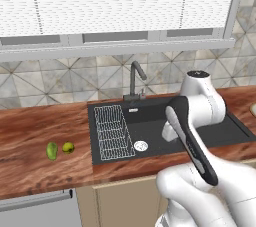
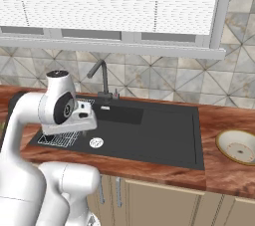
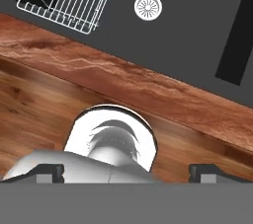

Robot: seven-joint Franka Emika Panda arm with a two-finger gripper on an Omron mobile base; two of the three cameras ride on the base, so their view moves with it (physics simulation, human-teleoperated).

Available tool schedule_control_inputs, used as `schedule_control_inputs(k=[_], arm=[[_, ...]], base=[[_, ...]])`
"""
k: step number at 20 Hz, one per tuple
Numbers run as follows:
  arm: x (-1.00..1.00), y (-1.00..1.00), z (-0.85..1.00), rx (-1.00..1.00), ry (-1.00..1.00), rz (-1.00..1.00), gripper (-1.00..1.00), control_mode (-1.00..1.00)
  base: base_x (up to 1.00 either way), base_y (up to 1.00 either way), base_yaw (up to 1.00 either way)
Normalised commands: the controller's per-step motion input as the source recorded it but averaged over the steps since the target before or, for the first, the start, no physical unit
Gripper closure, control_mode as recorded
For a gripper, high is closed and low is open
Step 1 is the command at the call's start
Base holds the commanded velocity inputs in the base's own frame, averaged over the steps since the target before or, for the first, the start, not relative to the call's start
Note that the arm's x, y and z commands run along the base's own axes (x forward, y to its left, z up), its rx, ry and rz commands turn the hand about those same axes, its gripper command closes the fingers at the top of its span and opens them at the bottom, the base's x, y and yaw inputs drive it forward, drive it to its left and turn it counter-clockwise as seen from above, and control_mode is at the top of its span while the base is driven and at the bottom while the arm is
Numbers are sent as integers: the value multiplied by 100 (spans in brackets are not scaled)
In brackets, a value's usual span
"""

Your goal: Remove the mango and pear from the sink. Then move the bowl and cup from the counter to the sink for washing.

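Hand view shows my gripper (image 3: 126,172) with jaws spread wide, nothing between them, hanging over the sink's (image 3: 197,30) front edge. Both fruits, mango (image 1: 52,150) and pear (image 1: 68,147), lie left of the sink. I judge the bowl (image 2: 239,146), right of the sink, comes next: swing over, descend, grasp its rim.

My white, dark-jointed arm (image 1: 192,136) is folded, wrist bent downward; the tool (image 3: 127,172) points down, fingers spread wide, holding nothing.

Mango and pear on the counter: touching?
Apart. Left base view shows a strip of counter between the mango and the pear.
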Motion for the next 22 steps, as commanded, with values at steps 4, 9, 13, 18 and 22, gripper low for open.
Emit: schedule_control_inputs(k=[4,9,13,18,22], arm=[[-3,-48,1,3,6,0,-100,-100],[0,-47,0,4,6,-2,-100,-100],[0,-50,-1,0,11,-11,-100,-100],[0,-49,-1,0,5,-15,-100,-100],[0,-54,0,0,2,-14,-100,-100]], base=[[0,0,0],[0,0,0],[0,0,0],[0,0,0],[0,0,0]])
